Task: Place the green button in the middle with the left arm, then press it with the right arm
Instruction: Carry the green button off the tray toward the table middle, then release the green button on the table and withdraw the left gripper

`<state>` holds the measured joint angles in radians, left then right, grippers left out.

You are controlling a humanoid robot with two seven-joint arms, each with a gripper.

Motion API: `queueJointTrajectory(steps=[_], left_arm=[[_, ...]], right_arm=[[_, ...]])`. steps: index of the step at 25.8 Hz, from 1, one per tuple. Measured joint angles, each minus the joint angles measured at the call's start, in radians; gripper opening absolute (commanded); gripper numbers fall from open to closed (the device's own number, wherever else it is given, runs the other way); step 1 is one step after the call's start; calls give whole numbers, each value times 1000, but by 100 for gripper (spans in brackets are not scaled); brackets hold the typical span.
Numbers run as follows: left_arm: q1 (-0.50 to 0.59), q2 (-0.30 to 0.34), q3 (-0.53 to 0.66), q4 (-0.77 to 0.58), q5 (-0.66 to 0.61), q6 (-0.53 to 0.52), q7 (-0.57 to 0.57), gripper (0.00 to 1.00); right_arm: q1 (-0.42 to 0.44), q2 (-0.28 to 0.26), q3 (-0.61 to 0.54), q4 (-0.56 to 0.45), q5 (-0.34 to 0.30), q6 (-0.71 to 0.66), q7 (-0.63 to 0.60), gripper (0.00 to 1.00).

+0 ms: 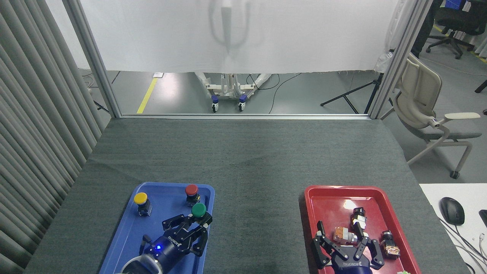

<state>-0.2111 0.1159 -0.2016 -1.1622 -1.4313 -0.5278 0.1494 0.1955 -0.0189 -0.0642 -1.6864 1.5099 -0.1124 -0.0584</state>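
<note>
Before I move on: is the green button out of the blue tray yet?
Not yet. The green button, gripped by the left gripper, sits over the blue tray's right edge.

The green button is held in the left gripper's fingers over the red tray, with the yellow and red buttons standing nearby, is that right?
Not quite. The head view shows the green button in the left gripper over the blue tray, not the red tray. The yellow button and red button do stand nearby.

Matt, felt-like grey tabletop cloth (243,160); beside it, glossy smooth plastic on the blue tray (125,232) and red tray (331,205).
</note>
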Motion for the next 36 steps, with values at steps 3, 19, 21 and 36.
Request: queueJointTrajectory(steps=[3, 19, 21, 36], left_arm=[[-58, -39, -62, 59, -5, -2, -10, 0], [-226, -203, -199, 376, -22, 117, -16, 0], [-232, -204, -202, 398, -23, 132, -15, 0], [-236, -226, -219, 429, -20, 181, 0, 100]], right_arm=[[1, -2, 1, 0, 5, -2, 3, 99], [-5, -8, 8, 6, 8, 12, 20, 99], [-6, -7, 8, 7, 8, 15, 21, 99], [-27, -5, 32, 23, 5, 36, 12, 99]])
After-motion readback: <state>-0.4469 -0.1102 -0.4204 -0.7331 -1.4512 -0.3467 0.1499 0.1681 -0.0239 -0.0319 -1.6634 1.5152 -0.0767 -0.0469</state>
